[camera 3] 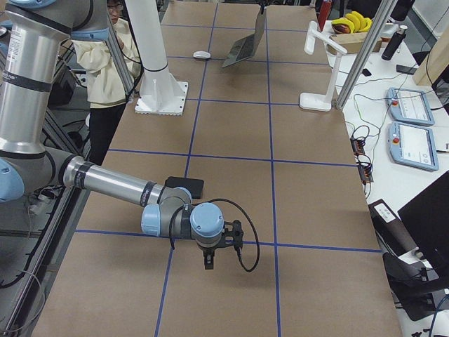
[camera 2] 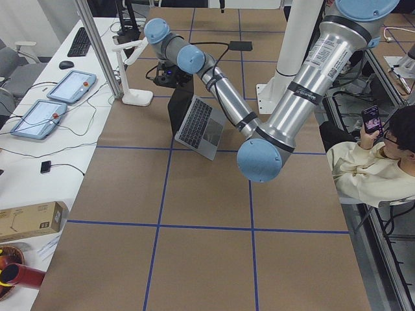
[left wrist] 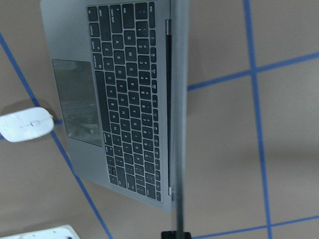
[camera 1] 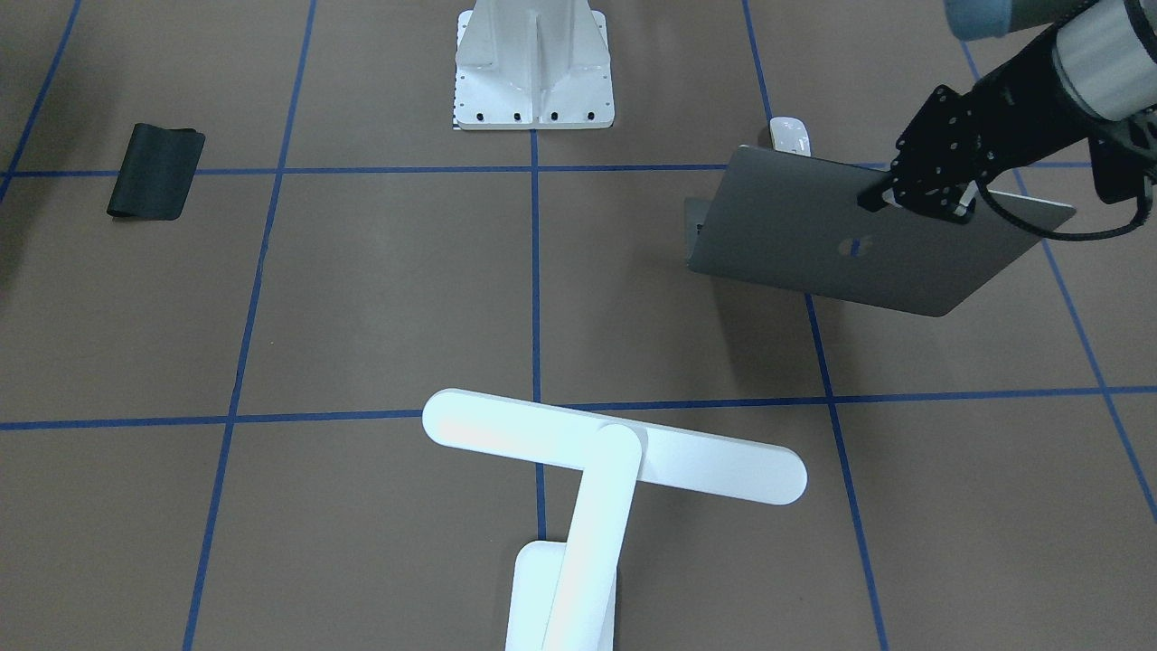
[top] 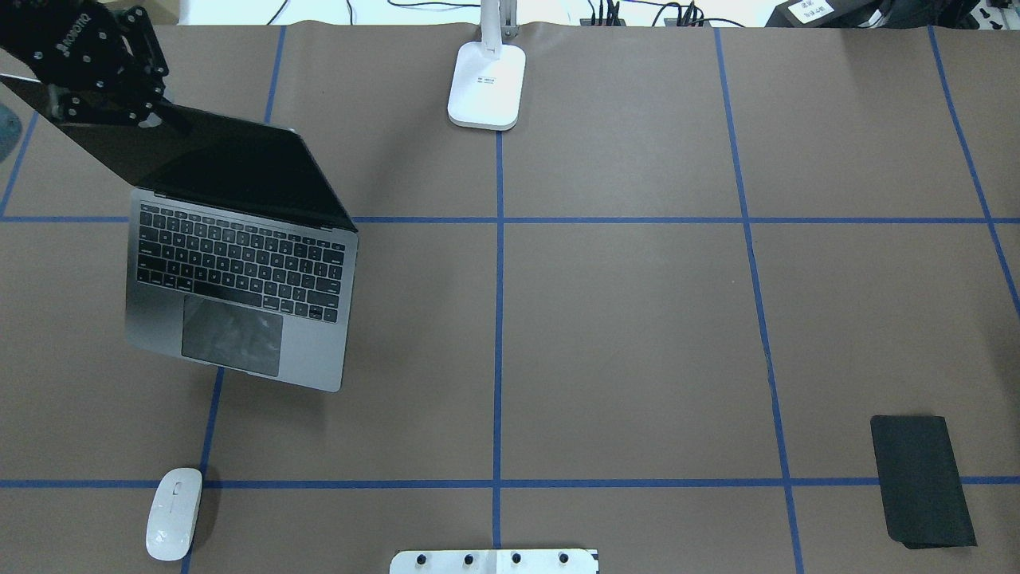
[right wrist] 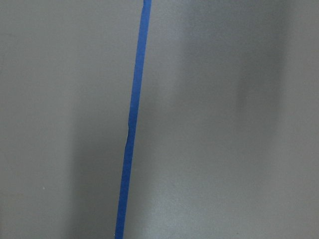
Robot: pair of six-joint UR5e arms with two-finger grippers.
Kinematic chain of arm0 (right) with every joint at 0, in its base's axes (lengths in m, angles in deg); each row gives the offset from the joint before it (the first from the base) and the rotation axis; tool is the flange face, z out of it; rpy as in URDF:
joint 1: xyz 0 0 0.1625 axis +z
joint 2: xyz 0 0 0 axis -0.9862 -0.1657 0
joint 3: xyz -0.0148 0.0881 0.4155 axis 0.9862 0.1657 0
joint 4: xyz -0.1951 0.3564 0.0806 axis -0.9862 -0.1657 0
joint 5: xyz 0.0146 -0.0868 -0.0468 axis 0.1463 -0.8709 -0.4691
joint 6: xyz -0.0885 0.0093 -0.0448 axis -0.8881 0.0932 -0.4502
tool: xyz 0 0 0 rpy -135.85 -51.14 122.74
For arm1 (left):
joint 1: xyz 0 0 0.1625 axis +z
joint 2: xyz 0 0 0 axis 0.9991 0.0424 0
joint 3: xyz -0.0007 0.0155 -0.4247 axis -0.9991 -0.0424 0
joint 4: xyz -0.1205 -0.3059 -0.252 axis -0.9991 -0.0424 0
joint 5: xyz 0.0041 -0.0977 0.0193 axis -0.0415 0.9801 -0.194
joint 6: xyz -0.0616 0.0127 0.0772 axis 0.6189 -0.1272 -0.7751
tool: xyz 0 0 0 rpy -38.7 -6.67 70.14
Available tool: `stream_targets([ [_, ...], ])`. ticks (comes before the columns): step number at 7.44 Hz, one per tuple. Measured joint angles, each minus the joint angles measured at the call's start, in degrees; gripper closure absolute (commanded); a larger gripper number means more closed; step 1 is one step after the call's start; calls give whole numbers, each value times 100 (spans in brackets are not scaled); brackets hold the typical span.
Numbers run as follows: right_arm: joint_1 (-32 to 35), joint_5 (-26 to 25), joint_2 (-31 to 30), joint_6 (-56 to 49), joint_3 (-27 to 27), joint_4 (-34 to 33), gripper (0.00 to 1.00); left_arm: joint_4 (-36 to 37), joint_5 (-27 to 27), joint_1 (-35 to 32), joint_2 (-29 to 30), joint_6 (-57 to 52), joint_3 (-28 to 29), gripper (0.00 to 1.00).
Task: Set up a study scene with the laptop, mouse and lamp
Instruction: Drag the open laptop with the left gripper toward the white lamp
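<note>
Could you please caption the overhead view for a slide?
Left tool holding the open laptop by its lid; mouse near the robot, lamp base at the far edge, black mat at right.

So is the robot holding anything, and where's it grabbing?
Yes, the left tool pinches the laptop by the top edge of its open lid.

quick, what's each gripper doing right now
left gripper: shut on the laptop, pinching the top edge of its lid.
right gripper: wide open and empty, above the table.
</note>
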Motion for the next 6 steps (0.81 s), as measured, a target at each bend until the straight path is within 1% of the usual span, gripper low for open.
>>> stream_targets([
  [1,2,-6,-44,-13,6,5,0,-222,-236,200,323,430,202,100],
  [2,3,-28,-68,-28,10,5,0,-754,-500,357,563,987,492,100],
  [4,1,-75,-135,-10,8,0,0,-2233,-1178,626,927,2228,1223,100],
  [5,1,-94,-155,-6,29,1,0,-2637,-1554,781,1139,2654,1494,100],
  [6,0,-115,-166,-4,44,1,0,-2827,-1919,941,1338,2954,1658,100],
])
